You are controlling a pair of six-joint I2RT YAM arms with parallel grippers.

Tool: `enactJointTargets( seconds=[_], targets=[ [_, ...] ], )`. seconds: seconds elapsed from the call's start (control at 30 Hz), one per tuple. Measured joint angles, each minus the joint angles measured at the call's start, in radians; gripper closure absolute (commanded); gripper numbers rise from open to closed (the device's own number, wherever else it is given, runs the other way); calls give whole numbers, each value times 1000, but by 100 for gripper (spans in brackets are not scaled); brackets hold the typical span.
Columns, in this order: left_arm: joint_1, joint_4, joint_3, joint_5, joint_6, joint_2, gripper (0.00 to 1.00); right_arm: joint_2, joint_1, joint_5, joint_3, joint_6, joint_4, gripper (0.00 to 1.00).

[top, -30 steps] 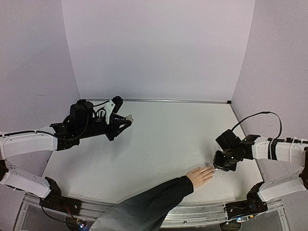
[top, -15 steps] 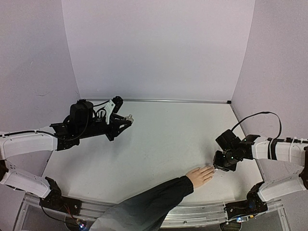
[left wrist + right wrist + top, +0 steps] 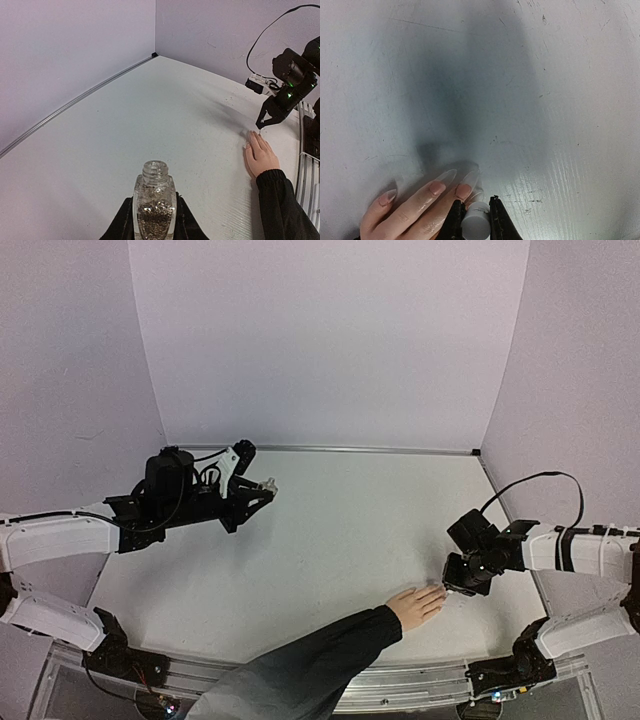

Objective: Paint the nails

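Pale skin-coloured hand (image 3: 415,606) w/ a long black sleeve (image 3: 320,655) lies flat on the white table (image 3: 350,540), close to the near edge & over toward the right edge. Its fingers point at the right edge, tipped a bit toward the far edge. So the long pointy nails (image 3: 446,176) are at the end of the hand that faces the right arm.

That is the bit that matters. The right gripper (image 3: 452,587) hangs just past the fingertips, tips down, & the nearest nail is just beside it, on the sleeve side. It is squeezed tight on a small white round cap (image 3: 476,225), prob. the brush top. The brush is hidden under the cap, so I can't tell if it touches a nail.

The left gripper (image 3: 260,488) is well apart, over the left side of the table nearer the far edge. It is clamped on a small clear glass bottle (image 3: 155,207) w/ no lid & glittery stuff inside, held upright.

My guess: the right arm does the painting, b/c it is the near one. Strokes should run along each finger, not across.
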Motion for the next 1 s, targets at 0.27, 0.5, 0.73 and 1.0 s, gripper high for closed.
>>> enactJointTargets(
  seconds=[0.27, 0.5, 0.73, 1.0],
  targets=[
    [0, 0, 0, 0, 0, 0, 100, 10, 0, 3, 0, 3, 7, 100],
    [0, 0, 0, 1, 0, 0, 100, 11, 0, 11, 0, 3, 8, 100],
    [0, 0, 0, 6, 0, 0, 100, 18, 0, 19, 0, 6, 14, 100],
    [0, 0, 0, 6, 0, 0, 100, 23, 0, 24, 0, 6, 15, 100]
  ],
)
